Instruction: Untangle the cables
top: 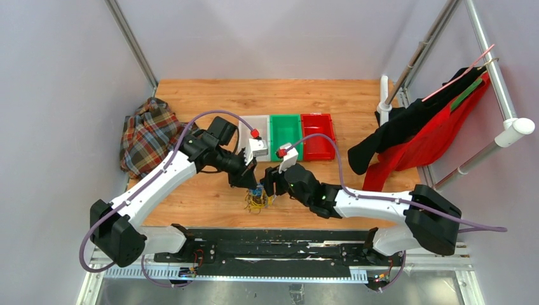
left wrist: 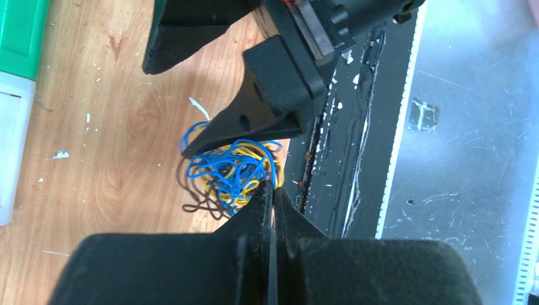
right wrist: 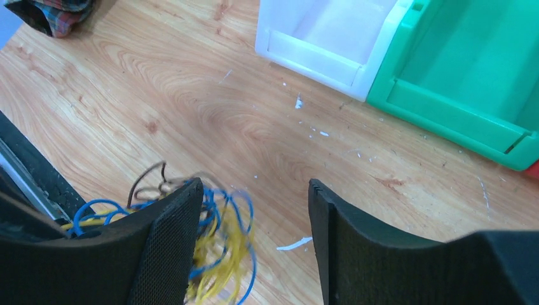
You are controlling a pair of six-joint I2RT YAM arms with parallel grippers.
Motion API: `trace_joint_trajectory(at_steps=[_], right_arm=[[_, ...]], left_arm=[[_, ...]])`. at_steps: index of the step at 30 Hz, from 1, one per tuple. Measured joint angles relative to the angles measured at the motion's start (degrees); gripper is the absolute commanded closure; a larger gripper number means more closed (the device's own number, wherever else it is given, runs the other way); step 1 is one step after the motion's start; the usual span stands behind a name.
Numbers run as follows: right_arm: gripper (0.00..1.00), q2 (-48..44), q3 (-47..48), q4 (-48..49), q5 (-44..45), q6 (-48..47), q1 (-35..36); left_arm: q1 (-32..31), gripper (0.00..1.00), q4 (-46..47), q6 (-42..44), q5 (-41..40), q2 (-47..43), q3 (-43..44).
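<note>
On the wooden desk (top: 330,95), near its front edge and just beside the black base rail (top: 267,244), both arms crowd one spot. The white plastic bin (right wrist: 330,32) and green plastic bin (right wrist: 470,70) sit side by side behind it. The right tool (right wrist: 254,190) is spread wide, one finger over the clump and the other over bare wood. The left tool (left wrist: 272,197) is closed to a sliver with its tips in the edge of the clump, apparently pinching a strand. The task's thing, a knotted bundle of thin blue, yellow and dark cables (left wrist: 232,171), lies between the two tools. Risks, as I judge them: if the right tool closes where it is, it likely grabs several loops at once, so pulling would tighten the knot. With only one strand pinched, the whole bundle may lift as a lump. The tools are near enough to collide. Dragging toward the rail could drop loops off the desk.
</note>
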Motion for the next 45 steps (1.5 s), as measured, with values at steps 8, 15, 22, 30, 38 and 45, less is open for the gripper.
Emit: trace_joint_trajectory(at_steps=[8, 15, 22, 30, 38, 45], right_arm=[[0.37, 0.9, -0.11, 4.79, -1.36, 0.94, 0.0], [0.37, 2.6, -1.68, 7.28, -3.52, 3.26, 0.0], [0.35, -5.53, -8.17, 4.63, -1.2, 3.85, 0.0], [0.32, -16.87, -8.87, 2.6, 1.81, 0.44, 3.85], [0.32, -8.83, -1.77, 2.36, 3.61, -5.07, 7.52], [0.33, -3.15, 1.11, 5.18, 6.34, -7.23, 7.65]], left_arm=[[-0.02, 0.99, -1.62, -0.48, 0.28, -1.16, 0.24], [-0.02, 0.99, -2.1, -0.59, -0.81, -1.97, 1.44], [-0.02, 0.99, -2.16, -0.39, -3.15, -4.74, 1.66], [-0.02, 0.99, -2.12, -0.9, -5.64, -5.18, 1.86], [-0.02, 0.99, -2.12, -1.73, -5.46, -5.2, 1.88], [-0.02, 0.99, -2.12, -2.12, -4.26, -7.08, 1.88]])
